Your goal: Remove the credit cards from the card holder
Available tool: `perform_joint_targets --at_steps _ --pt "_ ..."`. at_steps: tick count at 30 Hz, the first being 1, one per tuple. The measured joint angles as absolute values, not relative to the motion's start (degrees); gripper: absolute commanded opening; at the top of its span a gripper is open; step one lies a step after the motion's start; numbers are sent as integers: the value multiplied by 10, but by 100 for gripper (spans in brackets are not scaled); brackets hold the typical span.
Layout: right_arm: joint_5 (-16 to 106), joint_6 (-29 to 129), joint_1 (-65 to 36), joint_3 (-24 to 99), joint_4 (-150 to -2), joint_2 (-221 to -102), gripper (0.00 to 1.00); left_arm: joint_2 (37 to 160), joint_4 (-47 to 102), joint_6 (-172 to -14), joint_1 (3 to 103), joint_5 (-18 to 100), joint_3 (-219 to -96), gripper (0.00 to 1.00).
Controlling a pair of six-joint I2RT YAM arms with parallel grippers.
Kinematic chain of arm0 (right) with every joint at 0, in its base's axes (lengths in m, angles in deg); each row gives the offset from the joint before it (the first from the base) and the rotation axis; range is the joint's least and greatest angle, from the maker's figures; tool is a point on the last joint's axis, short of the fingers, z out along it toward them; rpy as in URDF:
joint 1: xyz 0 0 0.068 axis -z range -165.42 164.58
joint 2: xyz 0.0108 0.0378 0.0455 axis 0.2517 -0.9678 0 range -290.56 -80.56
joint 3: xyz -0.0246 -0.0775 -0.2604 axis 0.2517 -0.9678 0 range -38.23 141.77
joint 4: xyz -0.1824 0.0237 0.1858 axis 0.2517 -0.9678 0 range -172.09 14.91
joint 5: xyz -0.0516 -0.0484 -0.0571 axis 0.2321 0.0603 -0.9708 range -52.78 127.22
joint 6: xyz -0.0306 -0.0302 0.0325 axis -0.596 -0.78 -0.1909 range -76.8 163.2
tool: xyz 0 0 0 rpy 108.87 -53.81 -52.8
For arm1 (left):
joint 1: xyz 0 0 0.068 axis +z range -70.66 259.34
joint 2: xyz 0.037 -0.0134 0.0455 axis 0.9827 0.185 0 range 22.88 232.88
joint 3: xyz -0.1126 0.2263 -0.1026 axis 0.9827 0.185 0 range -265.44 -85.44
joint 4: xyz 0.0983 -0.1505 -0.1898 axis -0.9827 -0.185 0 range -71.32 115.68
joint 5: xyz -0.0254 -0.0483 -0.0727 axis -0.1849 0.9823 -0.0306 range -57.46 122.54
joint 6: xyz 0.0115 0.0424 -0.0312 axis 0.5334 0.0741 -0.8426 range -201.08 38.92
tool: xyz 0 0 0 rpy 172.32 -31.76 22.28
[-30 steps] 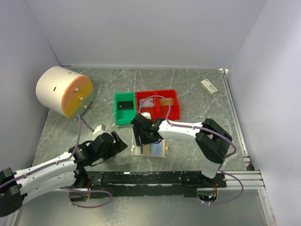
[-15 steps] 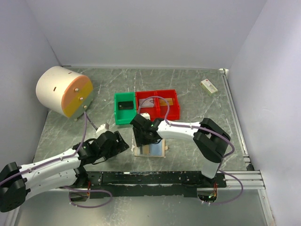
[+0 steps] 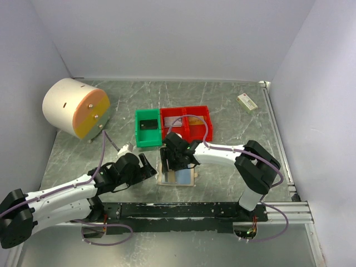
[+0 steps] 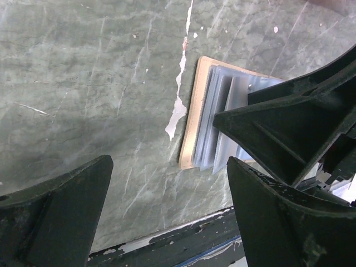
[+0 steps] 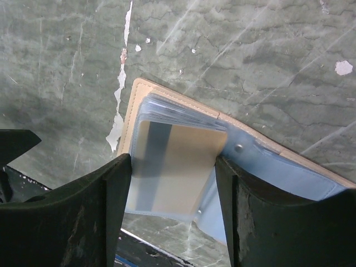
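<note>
Grey-green marbled table (image 3: pixel 222 105) fills the top external view, with pale walls around it. We see the card holder (image 3: pixel 186 178) lying open and flat near the front edge, at six o'clock from the green bin (image 3: pixel 138 130) and the red bins (image 3: pixel 210 125). The right gripper (image 3: pixel 179 161) is down on the holder's left half. The left gripper (image 3: pixel 149 168) sits at nine o'clock from the holder, just beside it. A white cylinder with an orange face (image 3: pixel 72 108) stands at ten o'clock from the bins, and a small box (image 3: pixel 247 102) lies at two o'clock.

From the left wrist we find that gripper (image 4: pixel 168 161) with its jaws spread wide and nothing between them, over bare table (image 4: pixel 83 83). The card holder (image 4: pixel 203 122) lies at one o'clock from them, its pale sleeves fanned, with the right gripper's dark finger (image 4: pixel 278 128) over it.

From the right wrist we see the right gripper (image 5: pixel 172 161) straddling the gold credit card (image 5: pixel 178 167) across its width — one finger (image 5: pixel 111 206) beside each long edge. The card lies on top of the sleeve stack, on the left half of the card holder (image 5: pixel 295 167). The blue-grey right half lies flat at three o'clock.
</note>
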State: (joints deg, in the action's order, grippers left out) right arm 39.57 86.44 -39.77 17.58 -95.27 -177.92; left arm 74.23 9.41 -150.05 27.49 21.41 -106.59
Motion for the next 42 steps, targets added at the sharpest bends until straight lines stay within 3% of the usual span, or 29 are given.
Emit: perform_joint_targets --at_steps 10,16,31,42 --pt "394 858 -398 176 -953 -1779 64 766 115 -1494 275 227 -1066 95" --pt "392 856 -398 176 -955 -1779 55 775 124 -1492 275 231 -1066 95" --pt "467 869 -358 126 -894 -1754 53 760 154 -1481 275 258 -1066 94" --pt "548 889 -319 88 -844 -1743 53 776 280 -1446 275 336 -1052 81"
